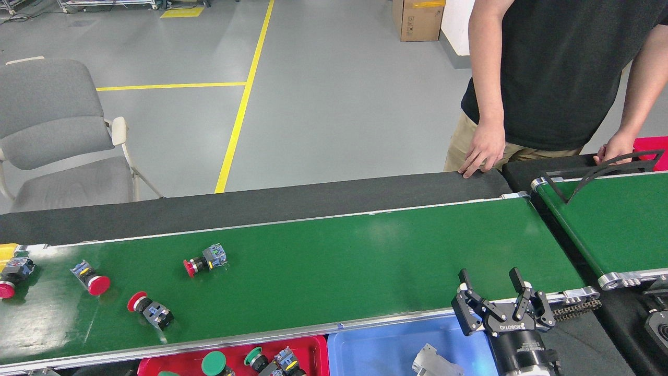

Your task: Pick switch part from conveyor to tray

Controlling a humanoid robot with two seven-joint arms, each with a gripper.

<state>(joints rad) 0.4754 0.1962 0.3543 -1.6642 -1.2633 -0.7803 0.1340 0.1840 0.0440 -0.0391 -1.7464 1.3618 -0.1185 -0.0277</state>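
The conveyor (pixel 334 250) carries four switch parts toward its left end: one with a red cap (pixel 205 259) near mid-belt, a second (pixel 150 311) near the front rail, a third (pixel 90 277) farther left, and a fourth (pixel 10 275) at the left edge. None is held. The right gripper (pixel 490 281) stands over the front rail at the belt's right end, jaws apart and empty, well apart from every part. The left gripper is out of view. The red tray (pixel 318 347) below the front rail already holds several parts, green caps among them, so some picking appears done; four parts remain on the belt. The blue tray (pixel 376 344) beside it holds a pale grey piece whose kind cannot be told. The belt is glossy green with silver rails. The parts are small, with round mushroom caps on boxy grey and blue bodies. A person's hand (pixel 482 152) rests on the black far border.
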